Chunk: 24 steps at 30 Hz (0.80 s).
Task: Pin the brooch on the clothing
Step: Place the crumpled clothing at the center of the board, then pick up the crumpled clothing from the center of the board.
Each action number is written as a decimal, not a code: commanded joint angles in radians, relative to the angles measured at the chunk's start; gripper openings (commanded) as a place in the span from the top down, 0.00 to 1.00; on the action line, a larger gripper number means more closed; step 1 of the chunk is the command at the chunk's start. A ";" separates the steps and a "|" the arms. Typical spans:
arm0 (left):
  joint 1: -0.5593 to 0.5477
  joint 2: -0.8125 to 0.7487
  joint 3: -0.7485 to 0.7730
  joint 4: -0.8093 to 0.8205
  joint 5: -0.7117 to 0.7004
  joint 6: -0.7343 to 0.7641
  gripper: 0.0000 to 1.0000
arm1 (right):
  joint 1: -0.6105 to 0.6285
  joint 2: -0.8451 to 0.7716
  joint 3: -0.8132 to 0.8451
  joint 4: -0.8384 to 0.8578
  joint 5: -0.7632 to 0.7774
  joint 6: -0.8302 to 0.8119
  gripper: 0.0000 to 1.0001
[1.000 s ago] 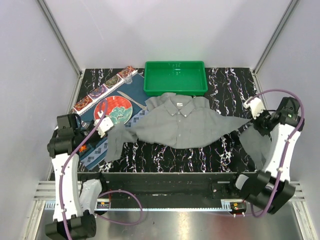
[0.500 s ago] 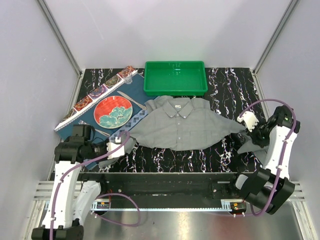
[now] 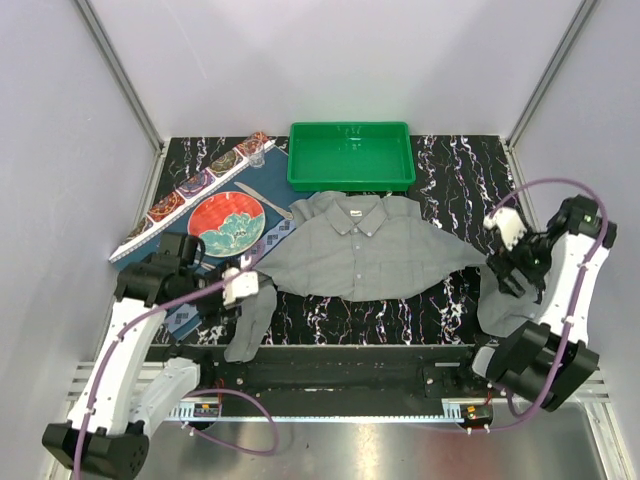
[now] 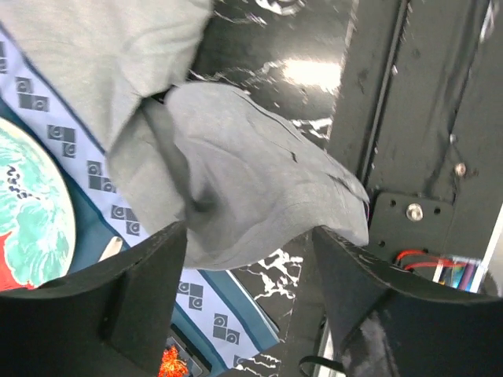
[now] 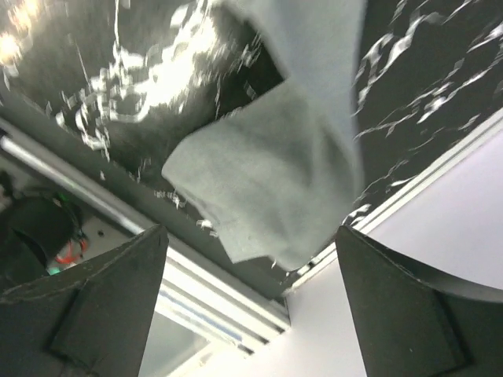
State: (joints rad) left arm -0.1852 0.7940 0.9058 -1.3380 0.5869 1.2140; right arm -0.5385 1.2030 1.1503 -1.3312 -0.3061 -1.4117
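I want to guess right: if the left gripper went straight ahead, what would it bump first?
Probably the shirt: its sleeve lies bunched just ahead of the open left gripper, though depth is unclear.

Black marbled table (image 3: 450,170) carrying a tray, a shirt and a placemat

A green tray (image 3: 350,186) is sitting at the far middle of the table. The grey shirt (image 3: 365,255) is lying spread just in front of it, collar toward the tray, and its sleeves are trailing out to both sides, the left one drooping over the near edge. A dark blue placemat (image 3: 275,235) is lying at the left, and the shirt's edge is overlapping its corner.
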 commanded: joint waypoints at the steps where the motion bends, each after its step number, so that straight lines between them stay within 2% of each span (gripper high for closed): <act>1: 0.018 0.141 0.152 0.224 0.080 -0.315 0.25 | 0.067 0.101 0.274 -0.085 -0.226 0.232 0.05; 2: 0.021 0.177 0.175 0.306 0.112 -0.402 0.23 | 0.145 0.165 0.305 -0.085 -0.234 0.305 0.00; 4: 0.023 0.314 0.244 0.399 0.122 -0.503 0.16 | 0.225 0.223 0.372 -0.006 -0.234 0.409 0.00; 5: 0.024 0.371 0.301 0.477 0.123 -0.589 0.15 | 0.294 0.280 0.396 0.025 -0.237 0.500 0.00; 8: 0.020 0.554 0.407 0.555 0.142 -0.663 0.18 | 0.362 0.431 0.503 0.118 -0.232 0.598 0.02; 11: -0.011 0.697 0.444 0.650 0.075 -0.747 0.20 | 0.411 0.599 0.620 0.145 -0.243 0.661 0.06; 17: -0.030 0.950 0.543 0.708 0.022 -0.817 0.22 | 0.483 0.854 0.762 0.181 -0.251 0.735 0.10; 24: -0.077 1.082 0.594 0.703 -0.025 -0.817 0.21 | 0.529 1.023 0.830 0.221 -0.191 0.749 0.10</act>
State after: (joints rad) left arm -0.2333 1.8458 1.4418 -0.6758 0.6022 0.4290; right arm -0.0319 2.1880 1.9102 -1.1393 -0.5205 -0.6975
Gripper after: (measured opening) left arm 0.780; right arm 0.899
